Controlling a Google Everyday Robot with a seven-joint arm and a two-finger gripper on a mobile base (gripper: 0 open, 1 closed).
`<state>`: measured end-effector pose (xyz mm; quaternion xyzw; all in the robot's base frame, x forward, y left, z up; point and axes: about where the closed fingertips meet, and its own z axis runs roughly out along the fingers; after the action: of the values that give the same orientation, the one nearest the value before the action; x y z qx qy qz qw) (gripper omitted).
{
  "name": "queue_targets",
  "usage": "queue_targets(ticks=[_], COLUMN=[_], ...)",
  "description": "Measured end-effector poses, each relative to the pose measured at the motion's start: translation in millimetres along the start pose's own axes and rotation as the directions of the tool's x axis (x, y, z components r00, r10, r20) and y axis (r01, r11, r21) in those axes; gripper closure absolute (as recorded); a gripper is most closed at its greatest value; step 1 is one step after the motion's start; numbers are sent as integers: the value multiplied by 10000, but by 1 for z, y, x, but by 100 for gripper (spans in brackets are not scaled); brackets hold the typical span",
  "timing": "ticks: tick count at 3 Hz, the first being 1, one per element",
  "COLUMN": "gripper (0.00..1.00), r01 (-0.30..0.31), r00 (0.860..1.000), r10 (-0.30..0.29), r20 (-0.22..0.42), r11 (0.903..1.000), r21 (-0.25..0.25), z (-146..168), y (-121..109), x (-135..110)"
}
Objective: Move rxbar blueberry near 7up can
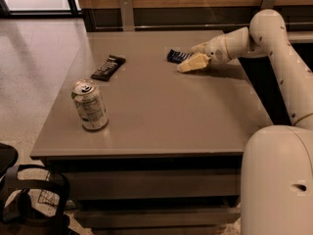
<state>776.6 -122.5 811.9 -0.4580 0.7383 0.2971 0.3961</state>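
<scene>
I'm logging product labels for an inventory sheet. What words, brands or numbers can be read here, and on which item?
Nothing reads clearly enough to quote.
7up can: print on its side, too blurred to read.
rxbar blueberry: pale lettering, too small to read; the claw is right at it.
black-wrapped bar: pale marks, unreadable.

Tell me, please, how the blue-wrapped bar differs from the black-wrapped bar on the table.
Colour: the rxbar blueberry has a dark blue wrapper, the black bar a black one. Place: the rxbar blueberry lies right of centre, one end hidden by the claw; the black bar lies further left in view, nearer the 7up can, fully visible. Both lie flat on the table.
</scene>
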Motion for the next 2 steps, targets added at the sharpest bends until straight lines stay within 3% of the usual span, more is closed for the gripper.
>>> queue_targets(ticks=[2], gripper=[83], r01=[-3], r00=[10000], r10=[3], r20=[8], r11=[10000], r21=[-7], z=[-1], y=[0], x=[-3])
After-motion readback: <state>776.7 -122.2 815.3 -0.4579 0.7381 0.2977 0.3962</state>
